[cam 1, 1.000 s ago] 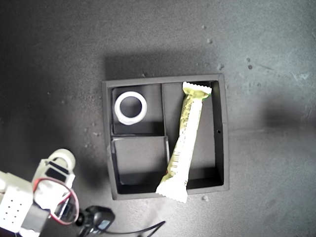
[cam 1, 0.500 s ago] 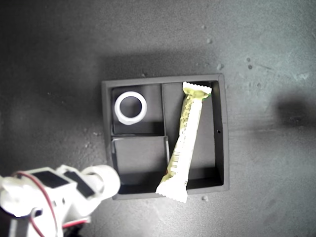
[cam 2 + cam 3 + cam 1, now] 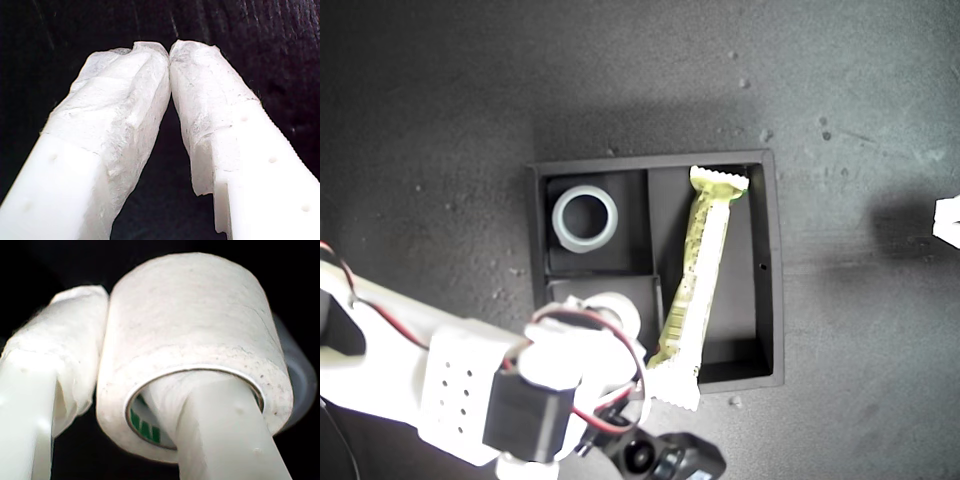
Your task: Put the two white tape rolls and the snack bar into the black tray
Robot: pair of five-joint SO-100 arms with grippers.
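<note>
Second tape roll [image 3: 192, 347] threaded on one finger [image 3: 220, 430] of my second gripper [image 3: 125, 405], the other finger pressing its outer wall: clamped, over the lower small compartment of the black tray [image 3: 767, 262] in the exterior view. Green letters inside the core (unreadable). First tape roll [image 3: 585, 218] flat in the upper small compartment. Snack bar [image 3: 697, 288] lengthwise in the long compartment, slightly tilted, lower end over the rim. My first gripper [image 3: 169, 52] closed, empty.

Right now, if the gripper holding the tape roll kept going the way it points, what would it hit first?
Probably the floor of the empty small compartment of the tray. My second gripper, with the roll, hangs over it, though depth is unclear.
</note>
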